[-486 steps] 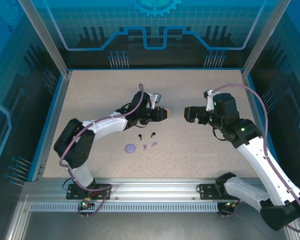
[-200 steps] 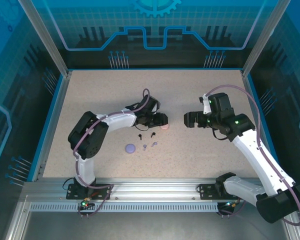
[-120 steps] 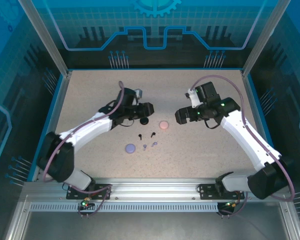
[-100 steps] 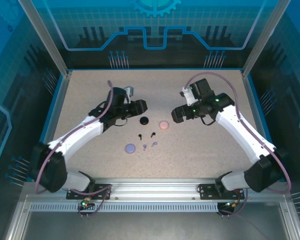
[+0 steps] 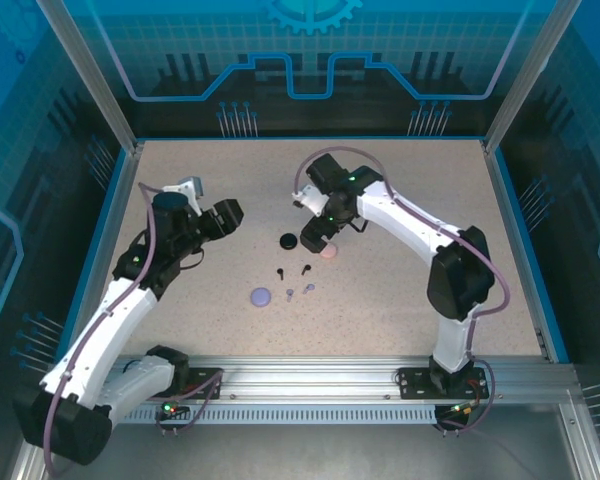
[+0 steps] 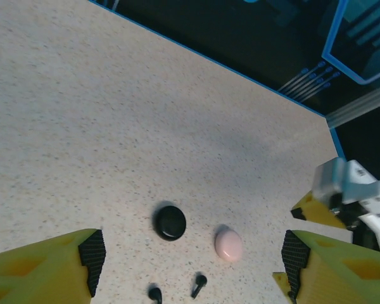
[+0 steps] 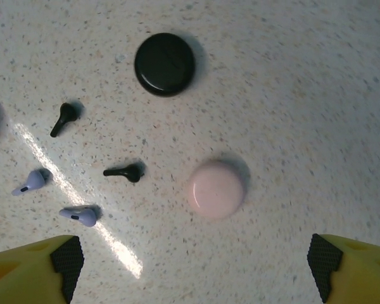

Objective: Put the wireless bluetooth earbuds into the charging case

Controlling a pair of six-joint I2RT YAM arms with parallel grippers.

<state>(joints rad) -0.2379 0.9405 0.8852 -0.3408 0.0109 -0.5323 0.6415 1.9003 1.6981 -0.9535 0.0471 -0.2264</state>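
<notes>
Speckled beige table (image 5: 230, 170): work area, nothing lifted from it.

Left gripper (image 6: 191, 256): fingers spread wide and empty, at far left, well apart from the items.

Right gripper (image 7: 191, 263): fingers spread wide and empty, hovering over the pale pink round case (image 7: 215, 189).

Black round case (image 7: 164, 56): just left of the pink one. Lavender round case (image 5: 261, 296): nearer, further left. All three appear closed.

Two black stemmed earbuds (image 7: 123, 171) and two lavender stemmed earbuds (image 7: 79, 216): loose on the table between the cases.

Risks, as judged: a closed case may skid under a one-sided pinch, and broad fingers may scatter the tiny buds. Colours could also be mismatched.
</notes>
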